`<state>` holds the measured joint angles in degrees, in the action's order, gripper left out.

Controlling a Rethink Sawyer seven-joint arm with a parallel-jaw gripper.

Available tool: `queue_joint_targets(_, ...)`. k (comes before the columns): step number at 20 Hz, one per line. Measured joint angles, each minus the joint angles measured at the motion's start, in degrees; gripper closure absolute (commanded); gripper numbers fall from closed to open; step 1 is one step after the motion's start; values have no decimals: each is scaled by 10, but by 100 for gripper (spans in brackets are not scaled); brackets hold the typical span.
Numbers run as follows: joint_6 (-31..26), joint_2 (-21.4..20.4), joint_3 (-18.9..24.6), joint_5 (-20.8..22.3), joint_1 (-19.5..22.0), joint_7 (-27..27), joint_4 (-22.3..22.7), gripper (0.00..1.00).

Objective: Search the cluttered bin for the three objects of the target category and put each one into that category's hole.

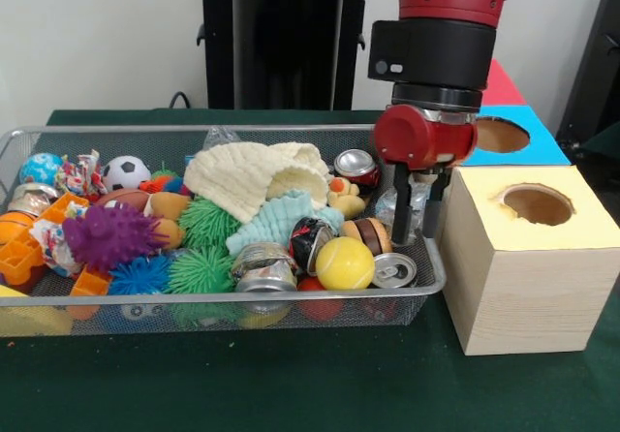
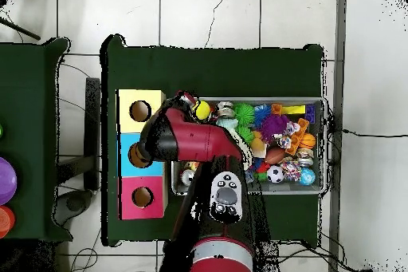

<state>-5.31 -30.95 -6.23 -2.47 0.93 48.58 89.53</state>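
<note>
At the near edge of the wire bin, in the front view, lie a crushed can, a yellow ball and a can top. The can top is just below the gripper and a little nearer to the camera. Beside them, toward the middle, are green spiky balls and a purple spiky toy.

The gripper hangs above the bin at its end next to the wooden box. Its two black fingers point down with a gap between them. A crumpled clear wrapper is there, but I cannot tell if the fingers hold it.

Farther back lie a cream knitted hat and a red can, which is near the gripper, on its inner side. Behind the yellow-topped box come the blue box and the pink box, each in a row.
</note>
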Motion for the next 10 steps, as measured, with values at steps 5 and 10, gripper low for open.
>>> queue_joint_targets(5,0,3,-14,-53,-2,12,-1,0)
queue_joint_targets(10,0,6,-43,-106,-5,46,1,0)
